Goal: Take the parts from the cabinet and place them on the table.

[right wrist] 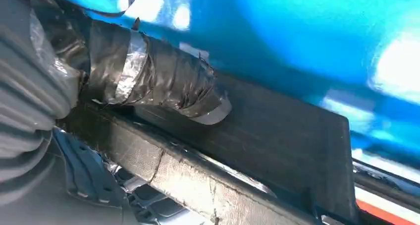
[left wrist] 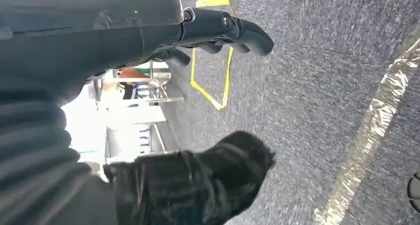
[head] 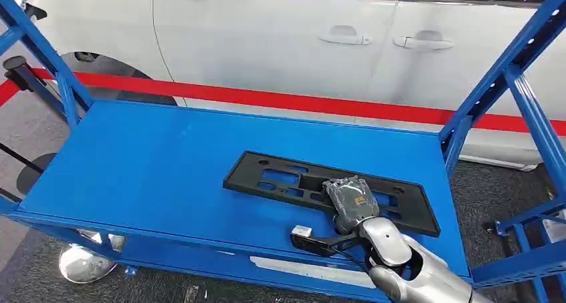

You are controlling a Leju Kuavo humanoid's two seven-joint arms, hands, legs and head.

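Observation:
A flat black plastic part with several cutouts lies on the blue cabinet shelf, right of its middle. My right hand sits over the part's near edge. In the right wrist view its taped thumb is under the part, and darker fingers lie over the part's top, so the hand grips the part. My left hand hangs over the grey floor with its fingers and thumb apart, holding nothing.
Blue uprights frame the shelf at both sides. A white car stands close behind, past a red barrier belt. A silver object lies on the floor under the shelf's left front corner. Yellow tape marks the floor.

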